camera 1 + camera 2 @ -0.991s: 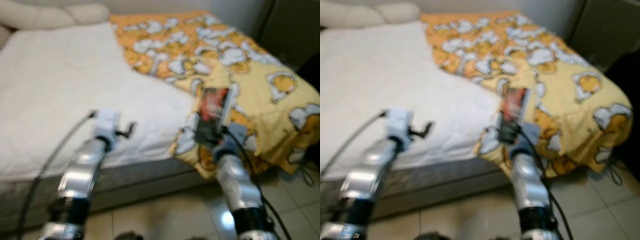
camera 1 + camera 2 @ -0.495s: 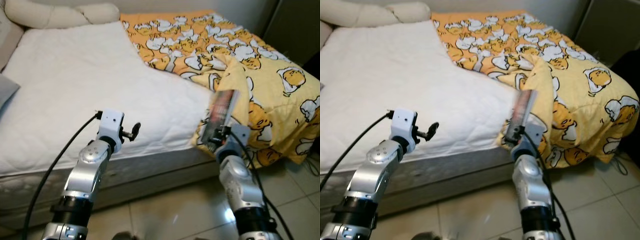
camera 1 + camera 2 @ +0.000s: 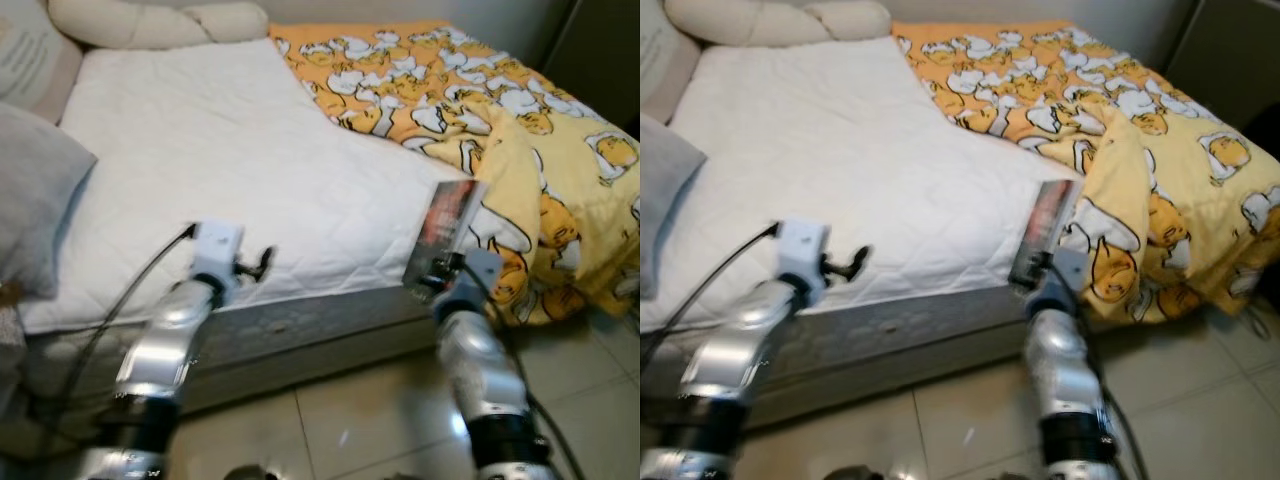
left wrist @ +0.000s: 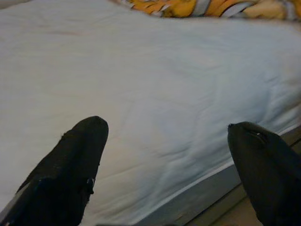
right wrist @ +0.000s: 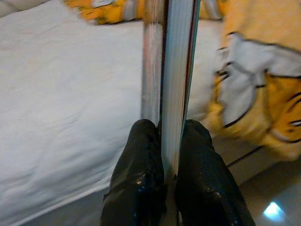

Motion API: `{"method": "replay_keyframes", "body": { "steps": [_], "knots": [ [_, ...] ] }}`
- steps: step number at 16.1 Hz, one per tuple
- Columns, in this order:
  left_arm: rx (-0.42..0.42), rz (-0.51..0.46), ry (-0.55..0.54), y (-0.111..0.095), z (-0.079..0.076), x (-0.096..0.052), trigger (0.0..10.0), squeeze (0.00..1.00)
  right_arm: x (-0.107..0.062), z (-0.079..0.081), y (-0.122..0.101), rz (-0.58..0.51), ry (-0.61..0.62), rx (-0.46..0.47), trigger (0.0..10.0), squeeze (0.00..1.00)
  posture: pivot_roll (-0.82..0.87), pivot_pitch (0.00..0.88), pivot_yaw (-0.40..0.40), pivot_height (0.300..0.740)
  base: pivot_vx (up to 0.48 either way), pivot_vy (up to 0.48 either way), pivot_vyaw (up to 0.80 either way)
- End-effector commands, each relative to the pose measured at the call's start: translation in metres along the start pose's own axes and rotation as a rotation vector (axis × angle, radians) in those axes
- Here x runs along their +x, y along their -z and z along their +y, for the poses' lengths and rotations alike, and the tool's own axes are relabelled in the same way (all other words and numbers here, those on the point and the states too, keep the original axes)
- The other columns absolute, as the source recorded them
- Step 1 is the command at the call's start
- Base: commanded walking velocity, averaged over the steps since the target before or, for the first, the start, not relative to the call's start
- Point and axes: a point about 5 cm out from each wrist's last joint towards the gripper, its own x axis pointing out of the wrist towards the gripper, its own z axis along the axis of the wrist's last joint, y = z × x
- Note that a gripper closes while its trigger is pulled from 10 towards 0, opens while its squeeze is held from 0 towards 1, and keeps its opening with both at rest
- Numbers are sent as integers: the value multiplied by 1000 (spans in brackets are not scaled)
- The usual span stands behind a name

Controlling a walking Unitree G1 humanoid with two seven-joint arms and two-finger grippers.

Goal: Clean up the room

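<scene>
Black fingers (image 5: 141,169) of our right gripper (image 5: 162,141) pinch a thin book (image 3: 446,232) by its bottom edge, so it stands up tall. We think it could tip or slip out if we shake. Our left gripper (image 4: 164,136) is spread wide and holds nothing. Past them lies the white bed (image 3: 220,150), then the yellow blanket (image 3: 500,90) with cartoon eggs.

A white mattress (image 3: 220,160) fills the middle; cream pillows (image 3: 160,20) lie far left, tiled floor (image 3: 350,420) near.
</scene>
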Motion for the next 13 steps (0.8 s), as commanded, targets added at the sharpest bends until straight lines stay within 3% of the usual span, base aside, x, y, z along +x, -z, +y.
{"method": "replay_keyframes", "body": {
  "steps": [1,11,13],
  "knots": [
    [-4,-17,18,-5,-6,2,10000,0,3,-2,-14,-59,-2,-7,10000,0,-14,0,-22,740,0,360,0],
    [-13,-23,12,-6,-6,3,10000,0,4,0,-18,-68,-13,-23,10000,0,-7,0,-30,740,0,327,0],
    [-46,-94,-56,-17,-3,7,10000,0,9,12,-39,-107,-108,-122,10000,0,-1,0,-42,740,0,0,0]
  ]
}}
